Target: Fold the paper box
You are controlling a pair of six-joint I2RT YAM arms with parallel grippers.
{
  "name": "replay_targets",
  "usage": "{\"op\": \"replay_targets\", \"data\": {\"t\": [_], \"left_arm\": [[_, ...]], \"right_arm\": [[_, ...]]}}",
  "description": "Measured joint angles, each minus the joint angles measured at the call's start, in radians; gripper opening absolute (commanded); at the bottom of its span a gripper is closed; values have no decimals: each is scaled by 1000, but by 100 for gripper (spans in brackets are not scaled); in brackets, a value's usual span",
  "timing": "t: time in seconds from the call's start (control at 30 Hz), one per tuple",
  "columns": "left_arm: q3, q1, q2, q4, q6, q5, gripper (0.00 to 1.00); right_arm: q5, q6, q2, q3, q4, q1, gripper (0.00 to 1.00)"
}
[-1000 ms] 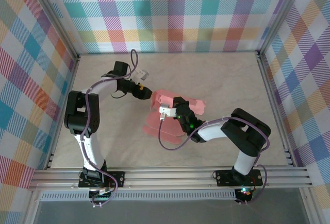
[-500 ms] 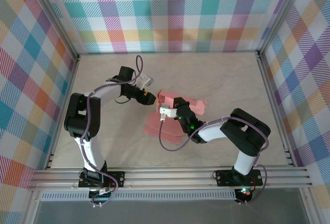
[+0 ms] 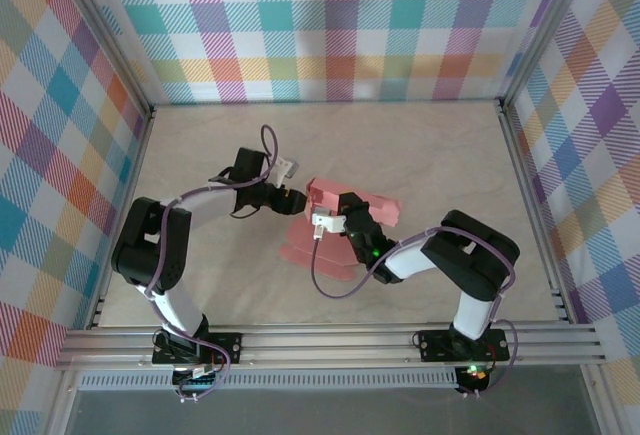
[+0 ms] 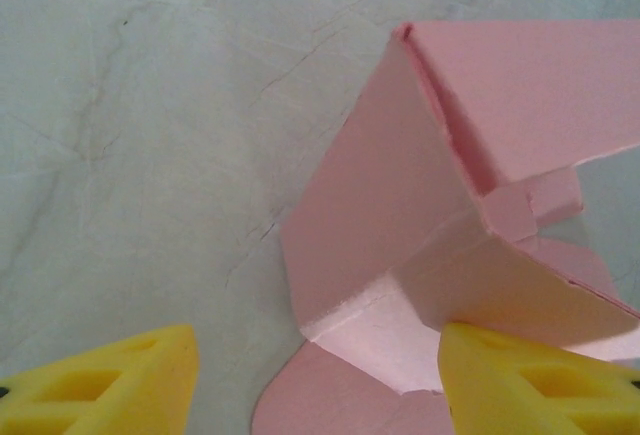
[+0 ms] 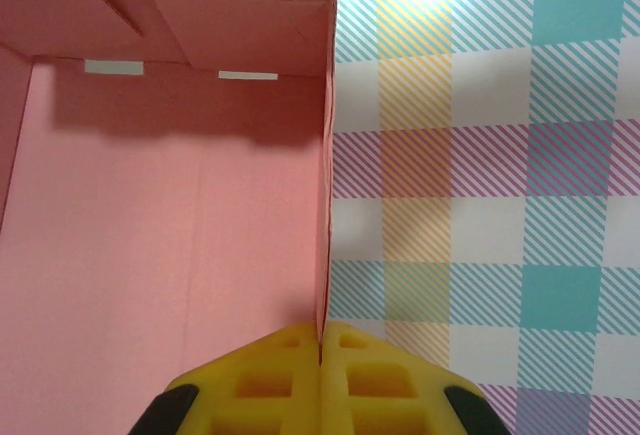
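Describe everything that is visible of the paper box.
The paper box is salmon-pink thin card, half folded: some walls stand up, rounded flaps lie flat on the table. It sits mid-table. The right gripper is shut on one wall's edge; the open left gripper straddles a corner.

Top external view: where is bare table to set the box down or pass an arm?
Bare: the far strip of the table below the back wall, and its right side between the right arm and side rail. Crowded: the middle, where the left end effector and right end effector meet the paper box.
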Motion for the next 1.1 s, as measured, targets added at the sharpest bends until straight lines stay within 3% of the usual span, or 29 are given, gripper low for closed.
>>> {"op": "replay_targets", "data": {"t": [0.2, 0.33, 0.43, 0.57, 0.83, 1.1], "left_arm": [[-124, -24, -27, 163, -88, -61, 63], [-142, -50, -27, 229, -111, -84, 62], [-149, -59, -27, 272, -120, -89, 52], [-154, -65, -26, 299, -126, -95, 54], [-166, -71, -26, 326, -130, -113, 56], [-166, -102, -18, 340, -127, -121, 55]], "right_arm": [[1, 21, -23, -9, -22, 0, 0], [19, -2, 36, -10, 61, 0, 0], [29, -6, 47, -10, 82, 0, 0], [38, -5, 41, -11, 79, 0, 0], [40, 92, -102, -14, -99, 1, 0], [37, 108, -118, -14, -149, 11, 0]]}}
